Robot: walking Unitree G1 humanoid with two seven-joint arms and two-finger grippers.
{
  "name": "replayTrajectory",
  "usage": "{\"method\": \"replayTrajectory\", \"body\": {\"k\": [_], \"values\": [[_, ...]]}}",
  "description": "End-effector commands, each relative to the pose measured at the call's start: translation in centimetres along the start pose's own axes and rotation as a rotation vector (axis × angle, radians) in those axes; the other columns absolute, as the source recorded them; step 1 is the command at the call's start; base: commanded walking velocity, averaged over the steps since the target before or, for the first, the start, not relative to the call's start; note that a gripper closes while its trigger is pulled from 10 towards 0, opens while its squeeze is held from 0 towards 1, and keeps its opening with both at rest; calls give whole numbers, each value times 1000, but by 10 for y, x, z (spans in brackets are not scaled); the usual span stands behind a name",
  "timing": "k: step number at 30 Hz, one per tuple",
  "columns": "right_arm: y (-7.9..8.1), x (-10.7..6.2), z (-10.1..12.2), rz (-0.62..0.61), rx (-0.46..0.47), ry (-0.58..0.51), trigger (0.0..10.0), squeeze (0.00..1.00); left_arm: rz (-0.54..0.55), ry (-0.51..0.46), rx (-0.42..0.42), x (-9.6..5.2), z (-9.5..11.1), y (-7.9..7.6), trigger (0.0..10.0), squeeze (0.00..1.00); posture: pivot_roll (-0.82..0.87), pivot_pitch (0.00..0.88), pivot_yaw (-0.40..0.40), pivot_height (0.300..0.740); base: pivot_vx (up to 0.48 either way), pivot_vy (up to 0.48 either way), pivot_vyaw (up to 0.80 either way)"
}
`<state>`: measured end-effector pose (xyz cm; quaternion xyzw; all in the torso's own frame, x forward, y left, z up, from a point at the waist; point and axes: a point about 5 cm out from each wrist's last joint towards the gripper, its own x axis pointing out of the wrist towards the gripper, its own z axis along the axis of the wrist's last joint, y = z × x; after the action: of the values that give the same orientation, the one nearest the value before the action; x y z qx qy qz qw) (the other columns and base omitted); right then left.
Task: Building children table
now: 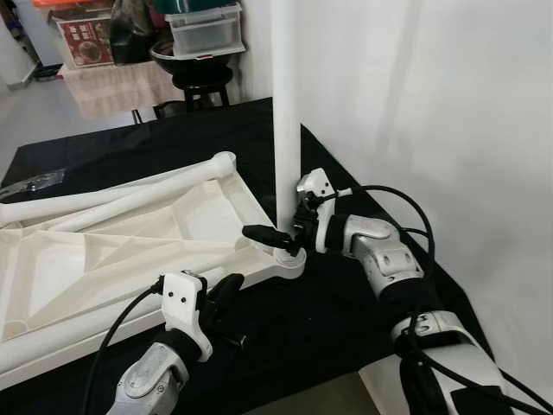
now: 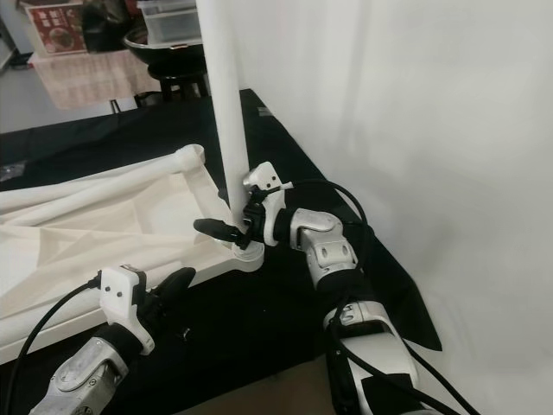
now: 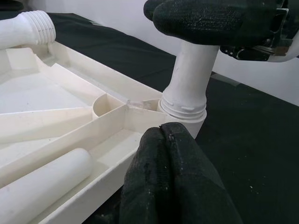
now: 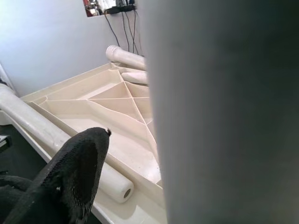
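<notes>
Left eye view: my right tool [image 1: 278, 235] is open around the upright table leg [image 1: 286, 112] at its corner socket [image 1: 288, 260], left tool [image 1: 226, 292] pinched closed just short.

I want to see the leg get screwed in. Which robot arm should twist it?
Probably the right. Its gripper already has its fingers around the upright leg at the corner socket; the left gripper is shut beside the tabletop's edge.

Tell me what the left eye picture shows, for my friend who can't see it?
The right pincer is open around the bottom of a tall white table leg standing in the corner socket of an upside-down white tabletop on a black cloth. The left pincer sits shut by the tabletop's near edge, with more loose legs lying on the tabletop.
</notes>
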<state>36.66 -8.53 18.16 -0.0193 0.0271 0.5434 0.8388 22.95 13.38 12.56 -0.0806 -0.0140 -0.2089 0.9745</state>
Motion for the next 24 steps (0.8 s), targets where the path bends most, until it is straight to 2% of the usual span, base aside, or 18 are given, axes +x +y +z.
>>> {"method": "replayTrajectory", "body": {"k": [1,7,11,12,13,15,16,17,18,19,20,21,22,24], "values": [[5,6,-4,73,23,12,0,0,11,14,5,-1,-4,2,10000,0,29,16,0,740,0,0,0],[2,1,-9,91,40,7,0,0,12,15,5,-2,-4,2,10000,0,31,21,-2,740,0,0,0],[2,-14,-17,66,48,-20,0,0,13,13,5,-3,-3,1,10000,0,26,28,-1,740,0,0,0],[6,-19,-26,28,33,7,0,0,13,12,4,-4,-3,2,10000,0,21,41,-4,740,0,0,0],[6,-19,-26,28,33,7,0,0,13,12,4,-4,-3,2,10000,0,21,41,-4,740,0,0,0],[12,-19,-49,-333,-17,132,0,0,12,12,5,-6,-2,2,10000,0,21,45,-6,740,0,0,0],[12,-19,-49,-333,-17,132,0,0,12,12,5,-6,-2,2,10000,0,21,45,-6,740,0,0,0],[14,-20,-53,-436,-37,159,0,0,12,12,5,-7,-2,2,10000,0,21,45,-6,740,0,0,0],[14,-20,-53,-436,-37,159,0,0,12,12,5,-7,-2,2,10000,0,21,45,-6,740,0,0,0],[35,-16,-53,-547,32,139,0,0,12,13,6,-7,-1,3,10000,0,12,63,5,740,0,0,0],[35,-16,-53,-547,32,139,0,0,12,13,6,-7,-1,3,10000,0,12,63,5,740,0,0,0],[55,-12,-48,-541,-22,127,0,0,12,15,7,-8,-1,5,10000,0,-10,57,16,740,0,0,0],[58,-15,-42,-605,-19,109,0,0,11,17,7,-8,-1,6,10000,0,-14,52,16,740,0,0,0],[58,-15,-42,-605,-19,109,0,0,11,17,7,-8,-1,6,10000,0,-14,52,16,740,0,0,0]]}}
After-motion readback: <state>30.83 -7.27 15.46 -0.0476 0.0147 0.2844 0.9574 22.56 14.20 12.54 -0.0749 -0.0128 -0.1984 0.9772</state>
